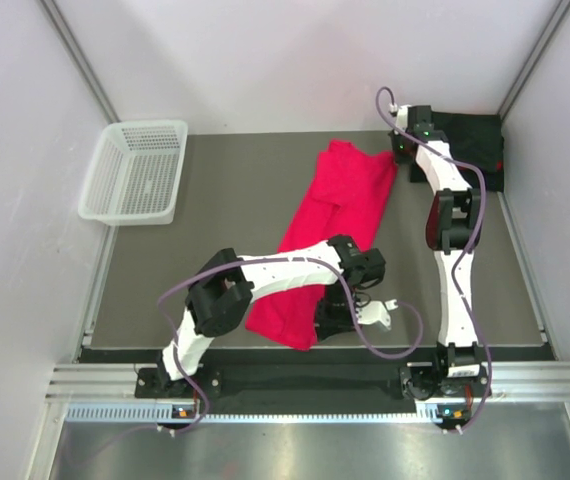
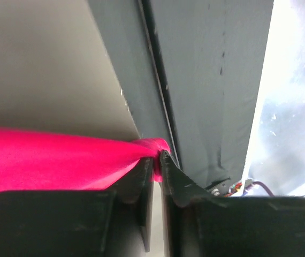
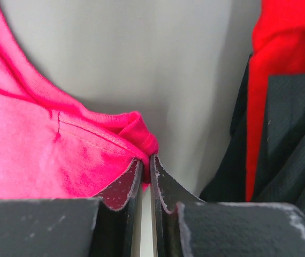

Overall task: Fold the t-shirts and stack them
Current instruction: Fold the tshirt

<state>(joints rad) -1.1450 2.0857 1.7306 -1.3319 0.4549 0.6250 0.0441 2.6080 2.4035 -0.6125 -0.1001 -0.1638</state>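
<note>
The crimson red t-shirt (image 1: 340, 200) lies in a long diagonal band across the dark table, from the back middle toward the near edge. My left gripper (image 1: 340, 318) sits at its near end. In the left wrist view that gripper (image 2: 157, 158) is shut on a bunched corner of the red cloth (image 2: 45, 155), which stretches away to the left. My right gripper (image 1: 402, 152) is at the shirt's far corner, and in the right wrist view it (image 3: 146, 160) pinches a hemmed fold of the red shirt (image 3: 35, 144). A black t-shirt (image 1: 475, 140) lies at the back right corner.
A white mesh basket (image 1: 93, 195) stands at the back left of the table. The black cloth (image 3: 291, 139) with a red strip lies just right of my right gripper. Pale walls close in on both sides and the back. The table's front rail (image 1: 315, 380) runs beside my left gripper.
</note>
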